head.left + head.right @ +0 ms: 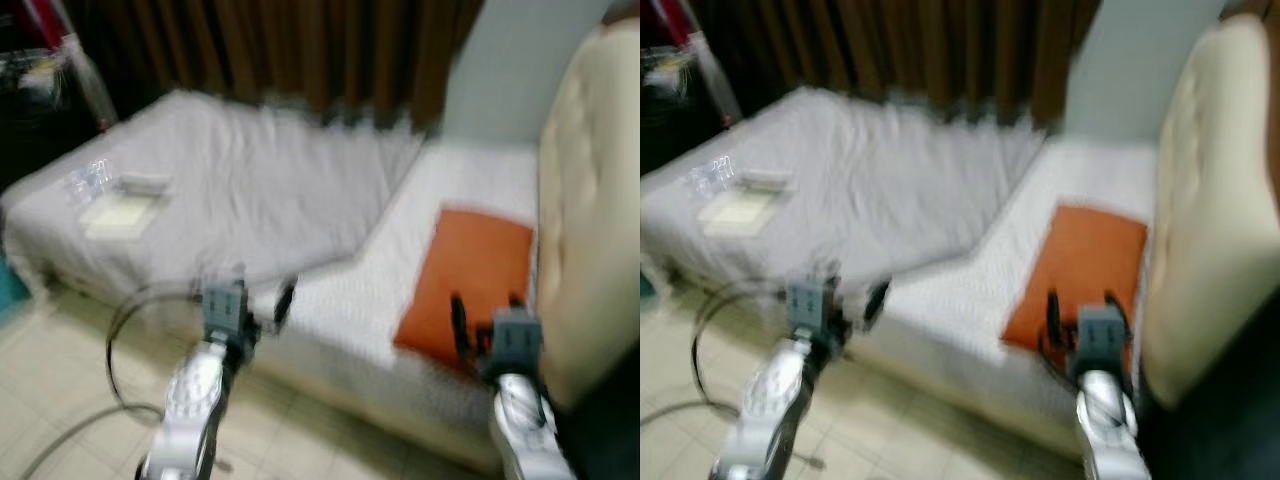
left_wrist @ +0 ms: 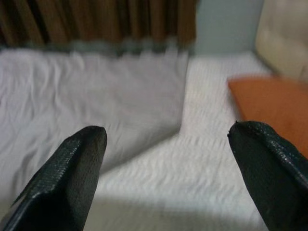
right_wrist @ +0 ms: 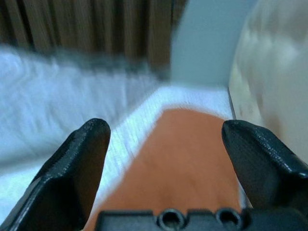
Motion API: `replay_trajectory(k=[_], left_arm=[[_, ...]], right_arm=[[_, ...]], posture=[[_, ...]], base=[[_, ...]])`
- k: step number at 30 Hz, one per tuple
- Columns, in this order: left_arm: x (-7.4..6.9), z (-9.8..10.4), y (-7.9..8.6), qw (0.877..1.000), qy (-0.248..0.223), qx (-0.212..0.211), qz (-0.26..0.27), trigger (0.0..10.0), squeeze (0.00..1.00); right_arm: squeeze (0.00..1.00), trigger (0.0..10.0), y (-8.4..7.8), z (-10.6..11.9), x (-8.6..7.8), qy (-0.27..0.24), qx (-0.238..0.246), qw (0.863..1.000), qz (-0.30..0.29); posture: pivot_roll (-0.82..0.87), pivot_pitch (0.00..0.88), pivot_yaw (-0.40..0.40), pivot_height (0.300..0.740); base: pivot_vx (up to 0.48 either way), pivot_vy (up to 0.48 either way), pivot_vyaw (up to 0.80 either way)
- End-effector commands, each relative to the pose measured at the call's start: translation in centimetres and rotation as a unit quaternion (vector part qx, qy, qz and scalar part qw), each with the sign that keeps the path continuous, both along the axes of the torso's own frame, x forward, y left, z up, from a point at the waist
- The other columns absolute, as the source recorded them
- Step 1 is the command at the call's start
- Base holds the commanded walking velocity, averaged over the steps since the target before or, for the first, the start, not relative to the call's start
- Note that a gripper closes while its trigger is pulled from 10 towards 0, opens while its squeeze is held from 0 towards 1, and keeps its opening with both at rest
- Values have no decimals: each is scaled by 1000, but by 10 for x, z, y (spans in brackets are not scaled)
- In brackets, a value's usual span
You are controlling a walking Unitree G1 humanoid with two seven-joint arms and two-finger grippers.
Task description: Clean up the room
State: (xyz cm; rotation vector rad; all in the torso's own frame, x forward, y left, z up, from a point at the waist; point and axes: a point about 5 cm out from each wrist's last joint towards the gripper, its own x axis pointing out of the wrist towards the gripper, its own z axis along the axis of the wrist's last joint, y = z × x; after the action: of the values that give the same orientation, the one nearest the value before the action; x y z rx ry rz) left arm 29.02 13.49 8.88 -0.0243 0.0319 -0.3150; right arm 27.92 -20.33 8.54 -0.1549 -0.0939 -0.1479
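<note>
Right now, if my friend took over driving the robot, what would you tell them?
Left gripper: open and empty, held over the near edge of the bed.
Right gripper: open and empty, aimed at the orange pillow by the cream headboard.
On the bed: a rumpled grey blanket covers the left part; on its far left corner lie a flat pale item and some clear plastic, too blurred to name.
A dark cable loops in the air beside the left arm.
Done: nothing picked up yet, judging by the empty grippers.
Left: clear the small items, straighten blanket and pillow.
</note>
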Motion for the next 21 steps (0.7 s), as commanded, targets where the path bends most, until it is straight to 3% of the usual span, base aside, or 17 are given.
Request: replay_trajectory(k=[1,5,8,12,14,21], left_arm=[[10,5,-1,1000,-10,5,-5,10000,0],[9,3,-3,1000,0,8,-14,10000,0],[6,-3,-3,999,10,33,-2,10000,0],[7,-3,-6,998,3,54,10,10000,0],[8,1,-13,999,-8,43,7,10000,0],[8,3,-15,999,-7,29,15,10000,0]], right_arm=[[0,10000,11,-4,2,23,2,1000,13],[0,10000,17,-1,4,26,3,999,32],[0,10000,21,-4,4,46,8,998,50],[0,10000,25,-7,6,62,17,996,65],[0,10000,27,-8,8,72,11,995,68],[0,10000,26,-7,13,77,14,995,69]], posture=[[-84,0,81,740],[-86,10,78,740],[-91,28,63,740],[-89,34,52,740],[-85,37,43,740],[-73,28,33,740]], base=[[0,480,-694],[0,480,-689],[0,480,-690],[0,0,-705],[0,0,-694],[222,261,0]])
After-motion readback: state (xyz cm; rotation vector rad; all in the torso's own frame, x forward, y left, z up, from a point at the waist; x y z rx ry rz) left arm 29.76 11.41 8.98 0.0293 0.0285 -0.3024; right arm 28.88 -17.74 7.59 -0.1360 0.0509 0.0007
